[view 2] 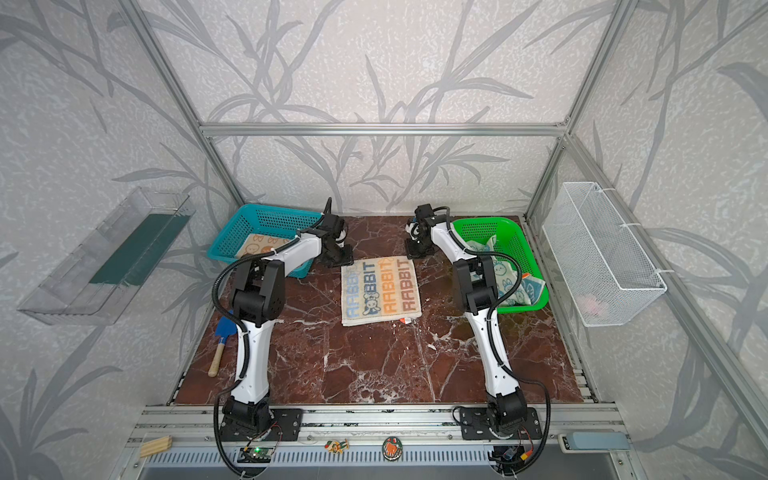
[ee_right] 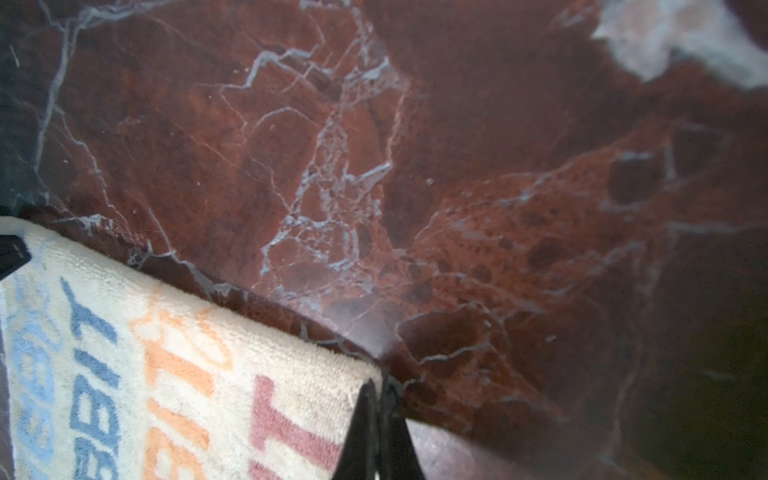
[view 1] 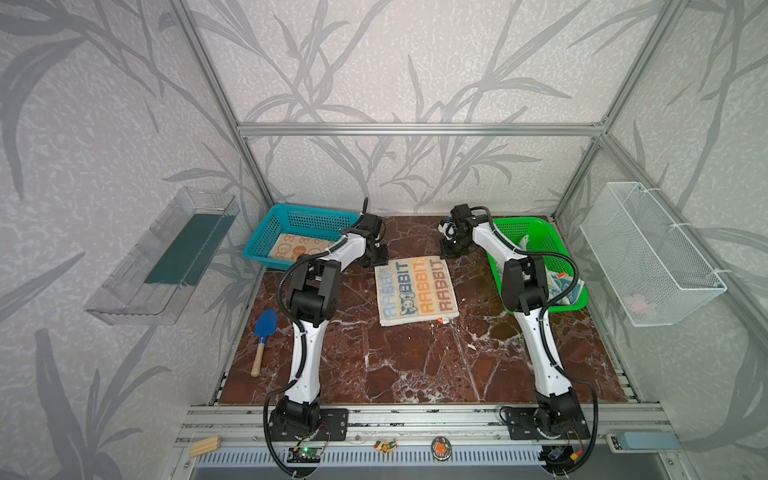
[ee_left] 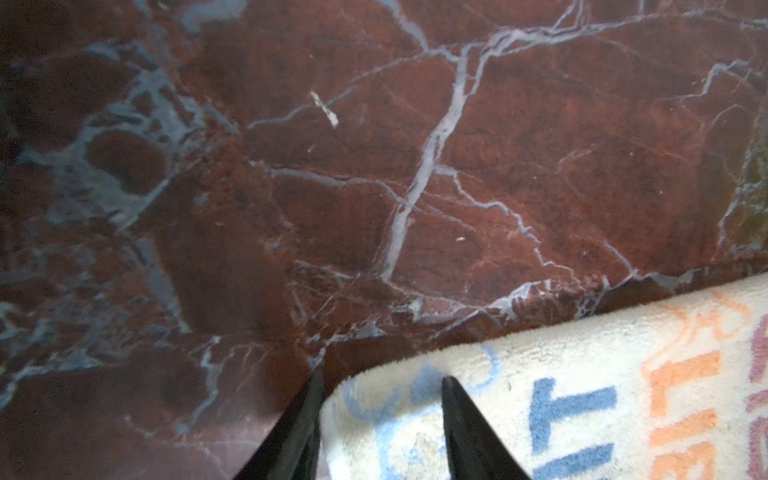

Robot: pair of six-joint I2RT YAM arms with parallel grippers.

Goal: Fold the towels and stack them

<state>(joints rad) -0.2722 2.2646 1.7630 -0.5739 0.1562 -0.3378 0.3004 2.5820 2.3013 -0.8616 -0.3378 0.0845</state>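
The striped RABBIT towel (view 1: 415, 291) (view 2: 380, 291) lies flat in the middle of the marble table. My left gripper (view 1: 376, 259) (ee_left: 382, 376) is at its far left corner, open, with the corner of the striped towel (ee_left: 582, 395) between its fingers. At the far right corner my right gripper (view 1: 451, 249) (ee_right: 378, 382) is shut on the tip of the striped towel (ee_right: 166, 374). A cream towel with orange bunnies (view 1: 299, 247) lies in the teal basket (view 1: 291, 210). Crumpled in the green basket (view 1: 523, 222) is a cream towel with blue bunnies (view 1: 557, 286).
A blue trowel with a wooden handle (view 1: 262, 336) lies near the table's left edge. A clear tray (view 1: 166, 257) hangs on the left wall and a white wire basket (view 1: 648, 253) on the right wall. A wooden block (view 1: 205, 445) sits on the front rail.
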